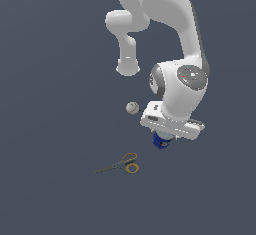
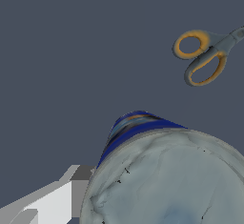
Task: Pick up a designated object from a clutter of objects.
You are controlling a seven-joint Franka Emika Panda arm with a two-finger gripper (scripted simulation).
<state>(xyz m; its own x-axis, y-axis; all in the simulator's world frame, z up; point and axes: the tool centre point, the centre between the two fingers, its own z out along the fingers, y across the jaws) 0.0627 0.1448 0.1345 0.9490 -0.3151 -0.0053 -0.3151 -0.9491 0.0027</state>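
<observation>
There's the blue can (image 1: 161, 140), just right of the exterior view's centre, tucked right under the white hand of the arm (image 1: 172, 122), only its dark-blue side peeking out below. Up close in the wrist view the can (image 2: 167, 180) fills the lower right, pale silvery lid facing the camera, blue wall showing along its upper edge. One white finger (image 2: 52, 201) sits against its side at the lower left; the other is out of sight, so I can't tell whether the gripper (image 1: 163, 138) is clamped. Orange-handled scissors (image 1: 122, 164) lie on the dark floor nearby, lower left of the can. A whitish ball (image 1: 132, 107) rests beside the hand.
</observation>
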